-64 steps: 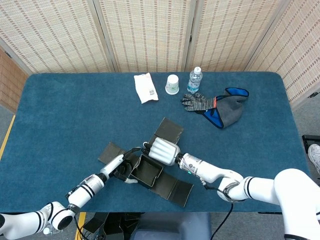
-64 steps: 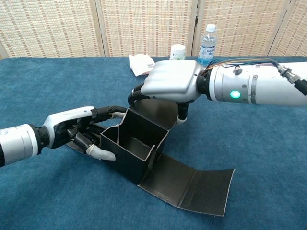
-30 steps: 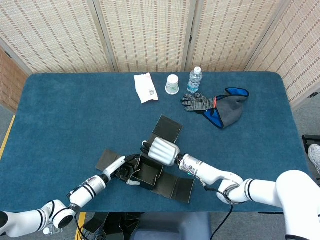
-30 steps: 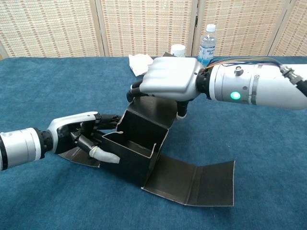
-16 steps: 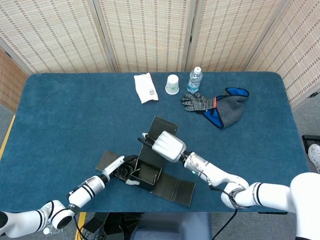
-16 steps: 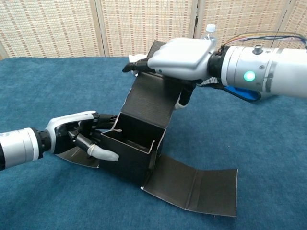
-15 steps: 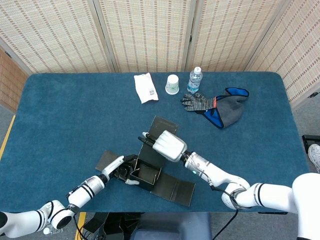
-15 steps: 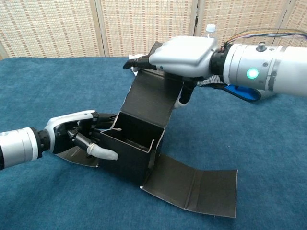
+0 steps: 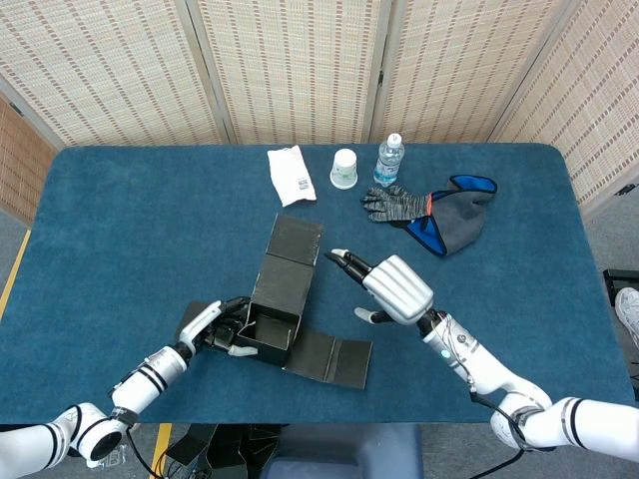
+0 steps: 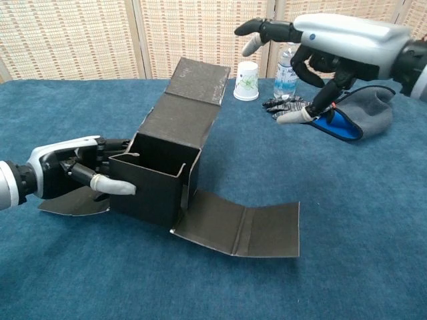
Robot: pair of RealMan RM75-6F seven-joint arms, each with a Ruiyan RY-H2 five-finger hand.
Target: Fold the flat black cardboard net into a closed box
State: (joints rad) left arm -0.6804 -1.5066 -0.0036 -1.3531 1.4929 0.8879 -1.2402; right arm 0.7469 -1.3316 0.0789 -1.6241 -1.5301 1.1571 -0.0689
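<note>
Across the blue table (image 9: 120,230), gloves (image 9: 434,215), a white packet (image 9: 292,175), a bottle (image 9: 389,160) and a cup (image 9: 344,169) line the far side. Nearer, the half-folded black box (image 10: 163,170) stands, gripped by the left hand (image 10: 73,170). Lifted clear, the right hand (image 10: 320,40) spreads its fingers, holding nothing.

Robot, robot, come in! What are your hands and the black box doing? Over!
Left hand holds box wall. Right hand open, raised, off the box. Box top open, lid flap leaning back, one flap flat on table. Nothing blocking.
</note>
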